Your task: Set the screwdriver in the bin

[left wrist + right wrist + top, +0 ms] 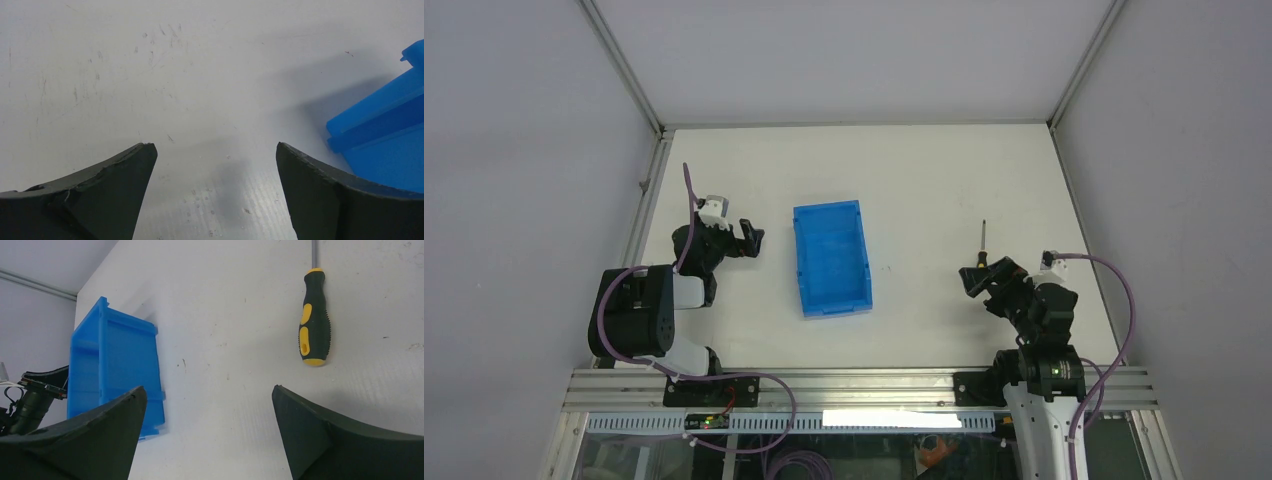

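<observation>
Reaching step; my right gripper [207, 390] gapes wide, empty; next I must straddle the screwdriver [314, 322] lying just ahead.

Bin [828, 209] mid-table, long axis near-to-far. Screwdriver [982, 243] toward right edge, tip to far edge, handle just beside right gripper [980, 281].

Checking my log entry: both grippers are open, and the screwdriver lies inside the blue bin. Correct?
The left gripper and right gripper are open, but the screwdriver lies on the table, outside the bin; the right wrist view shows it.
</observation>
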Robot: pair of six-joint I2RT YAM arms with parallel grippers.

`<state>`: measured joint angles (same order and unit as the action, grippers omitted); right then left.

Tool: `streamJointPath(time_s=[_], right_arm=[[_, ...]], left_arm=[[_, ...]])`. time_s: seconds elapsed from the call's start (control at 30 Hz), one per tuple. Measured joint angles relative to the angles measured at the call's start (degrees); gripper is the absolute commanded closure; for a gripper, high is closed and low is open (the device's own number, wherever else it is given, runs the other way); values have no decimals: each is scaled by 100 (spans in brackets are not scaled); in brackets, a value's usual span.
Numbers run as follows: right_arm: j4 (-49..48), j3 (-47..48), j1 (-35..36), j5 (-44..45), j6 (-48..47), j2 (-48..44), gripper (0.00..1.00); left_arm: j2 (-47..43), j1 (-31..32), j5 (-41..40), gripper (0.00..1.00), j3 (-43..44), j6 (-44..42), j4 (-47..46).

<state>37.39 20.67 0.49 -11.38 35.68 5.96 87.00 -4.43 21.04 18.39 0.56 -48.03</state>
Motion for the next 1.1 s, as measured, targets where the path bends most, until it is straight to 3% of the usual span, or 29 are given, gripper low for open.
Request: streamJointPath(time_s=[0.23,0.4,0.57,0.7,0.83,0.97,1.1], right_arm=[[116,282,0,13,-24,79,1],[66,1399,-2,15,-269,903,2],[109,3047,-4,13,-828,2645,2],[911,4929,-4,476,-1279,4719,1],[1690,6188,-4,1060,-1676,6509,1],[2319,6485,-4,1423,-2017,8081,1],[2470,6015,-2,1589,-2236,9020,9]], left_arm=[[0,0,0,1,0,0,0],[0,0,0,1,0,0,0],[0,0,0,1,0,0,0],[0,0,0,1,0,0,0],[0,0,0,1,0,0,0],[0,0,0,1,0,0,0],[0,0,0,1,0,0,0]])
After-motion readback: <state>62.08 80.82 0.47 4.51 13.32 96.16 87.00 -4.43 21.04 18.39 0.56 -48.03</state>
